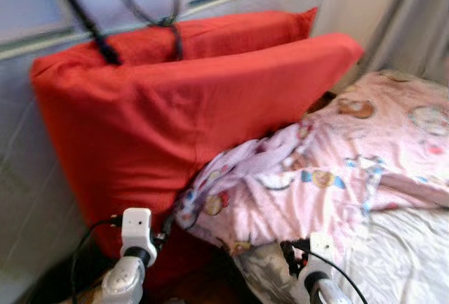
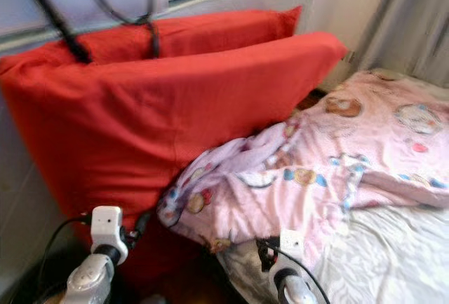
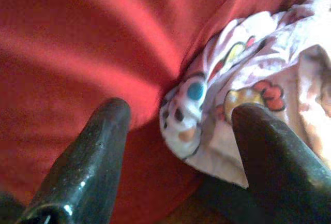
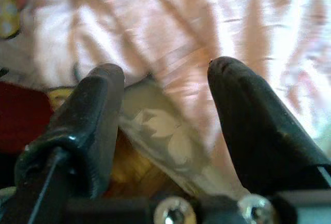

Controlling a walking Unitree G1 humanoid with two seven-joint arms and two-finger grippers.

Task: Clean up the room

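Two large red fabric pillows (image 1: 182,114) stand upright, one behind the other, the rear one mostly hidden. One pink cartoon-print blanket (image 1: 337,163) lies crumpled on one white bed sheet (image 1: 407,255), its corner pressed against the front pillow. Left gripper (image 3: 178,131), fingers spread apart, points at that blanket corner just ahead. Right gripper (image 4: 165,94), fingers likewise parted, hovers over the blanket's edge; its view is blurred.

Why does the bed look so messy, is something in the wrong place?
Yes. The pink cartoon blanket lies crumpled, its corner hanging off the bed edge against the big red cushions. The left gripper and right gripper are open near it.
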